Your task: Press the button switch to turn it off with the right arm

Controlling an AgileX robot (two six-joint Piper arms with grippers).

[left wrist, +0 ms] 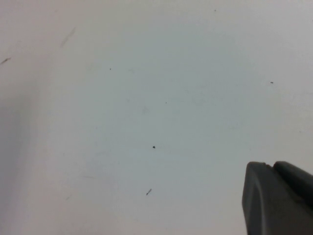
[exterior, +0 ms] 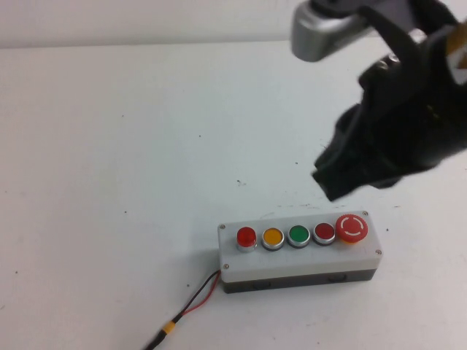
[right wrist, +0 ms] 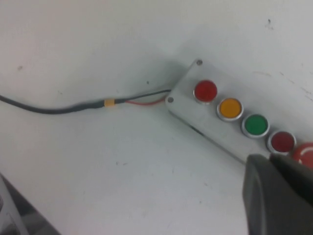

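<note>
The white-grey button box (exterior: 299, 260) lies near the table's front, with five buttons in a row. The button switch (exterior: 246, 237), small, round and bright red with a silver ring, is the leftmost one. It also shows in the right wrist view (right wrist: 205, 90). My right gripper (exterior: 336, 184), black and bulky, hangs shut and empty above and behind the box's right end, apart from it. In the right wrist view its closed tips (right wrist: 272, 159) lie over the box near the dark red button (right wrist: 282, 141). My left gripper (left wrist: 272, 165) is shut over bare table, out of the high view.
Yellow (exterior: 272, 237), green (exterior: 298, 235) and dark red (exterior: 324, 232) buttons and a big red mushroom button (exterior: 352, 227) follow to the right. A black and red cable (exterior: 191, 305) runs from the box's left end toward the front edge.
</note>
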